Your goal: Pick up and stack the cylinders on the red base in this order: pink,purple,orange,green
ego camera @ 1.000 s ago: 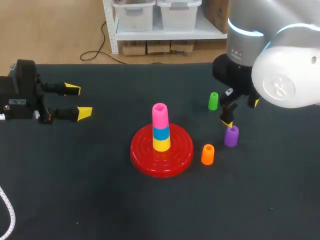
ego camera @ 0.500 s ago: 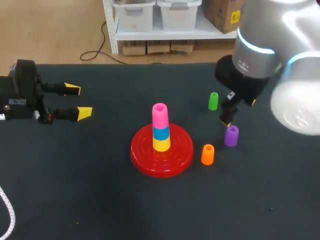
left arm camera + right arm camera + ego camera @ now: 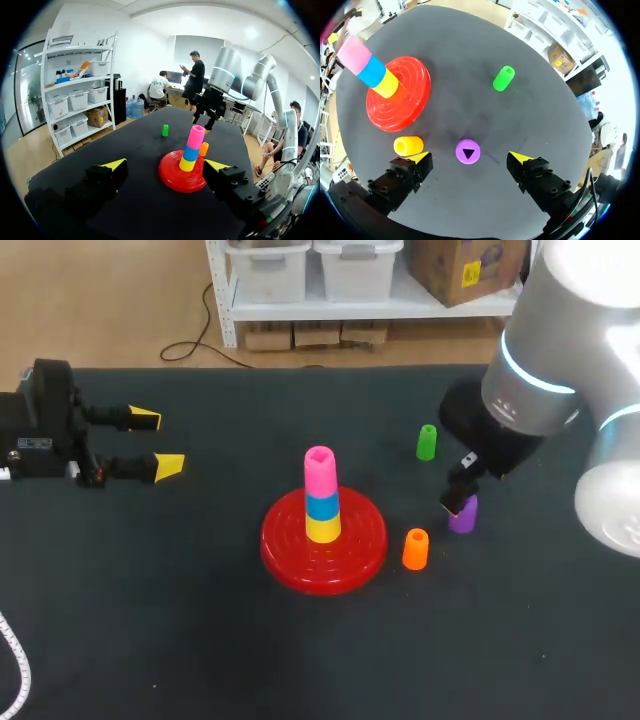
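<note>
The red base (image 3: 365,540) holds a stack of yellow, blue and a pink cylinder (image 3: 319,472) on top. To its right stand the orange cylinder (image 3: 415,549), the purple cylinder (image 3: 464,515) and, farther back, the green cylinder (image 3: 426,442). My right gripper (image 3: 461,499) hangs directly over the purple one. In the right wrist view that gripper (image 3: 470,158) is open, and the purple cylinder (image 3: 468,151) stands upright between its fingers, untouched. The orange cylinder (image 3: 408,145) lies close beside one finger. My left gripper (image 3: 152,443) is open and empty at the far left.
In the left wrist view the red base (image 3: 172,179) and its stack lie ahead of the open left gripper (image 3: 166,165), with the green cylinder (image 3: 165,130) beyond. The green cylinder (image 3: 503,78) lies ahead of the right gripper, with the red base (image 3: 415,75) off to one side.
My right arm has moved down, bringing its open gripper closer to the purple cylinder. The left arm and all cylinders have stayed put.
</note>
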Robot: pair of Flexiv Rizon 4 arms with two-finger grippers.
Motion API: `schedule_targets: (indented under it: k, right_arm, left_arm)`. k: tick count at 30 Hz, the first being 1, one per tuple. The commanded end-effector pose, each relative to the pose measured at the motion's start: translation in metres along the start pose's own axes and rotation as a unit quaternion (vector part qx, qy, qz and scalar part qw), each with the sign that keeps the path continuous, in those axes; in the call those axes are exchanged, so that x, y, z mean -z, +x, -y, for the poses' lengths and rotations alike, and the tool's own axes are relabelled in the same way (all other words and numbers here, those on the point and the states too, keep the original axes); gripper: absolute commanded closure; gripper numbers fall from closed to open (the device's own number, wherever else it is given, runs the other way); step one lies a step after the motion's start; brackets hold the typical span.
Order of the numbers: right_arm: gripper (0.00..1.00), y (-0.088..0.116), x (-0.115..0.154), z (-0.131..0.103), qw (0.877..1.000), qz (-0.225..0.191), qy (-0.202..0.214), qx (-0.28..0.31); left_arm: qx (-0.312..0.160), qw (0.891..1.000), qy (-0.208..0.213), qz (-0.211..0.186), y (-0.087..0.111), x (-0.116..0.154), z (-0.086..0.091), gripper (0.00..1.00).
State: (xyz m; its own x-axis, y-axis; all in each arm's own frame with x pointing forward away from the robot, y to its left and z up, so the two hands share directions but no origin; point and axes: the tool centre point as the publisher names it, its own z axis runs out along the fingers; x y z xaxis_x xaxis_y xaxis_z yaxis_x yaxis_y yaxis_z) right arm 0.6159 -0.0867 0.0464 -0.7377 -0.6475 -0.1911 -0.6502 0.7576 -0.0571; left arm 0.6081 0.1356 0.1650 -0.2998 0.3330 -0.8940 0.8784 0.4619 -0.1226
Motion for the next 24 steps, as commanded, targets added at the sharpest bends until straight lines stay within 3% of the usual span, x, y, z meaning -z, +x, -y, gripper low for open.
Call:
schedule_targets:
  k: [1, 9, 16, 24]
  right_arm:
    - [0.00, -0.004, -0.007, 0.001, 1.000, -0.015, -0.010, -0.002]
    - [0.04, -0.007, -0.012, -0.002, 0.999, -0.025, -0.022, -0.008]
    - [0.29, -0.005, -0.018, -0.005, 0.999, -0.027, -0.025, -0.010]
    - [0.44, -0.003, -0.021, -0.007, 0.999, -0.030, -0.027, -0.009]
  left_arm:
    - [-0.002, 1.000, -0.002, 0.004, 0.002, -0.001, 0.000, 0.00]
    - [-0.002, 1.000, -0.002, 0.004, 0.002, -0.001, 0.000, 0.00]
    - [-0.002, 1.000, -0.002, 0.004, 0.002, -0.001, 0.000, 0.00]
    - [-0.002, 1.000, -0.002, 0.004, 0.002, -0.001, 0.000, 0.00]
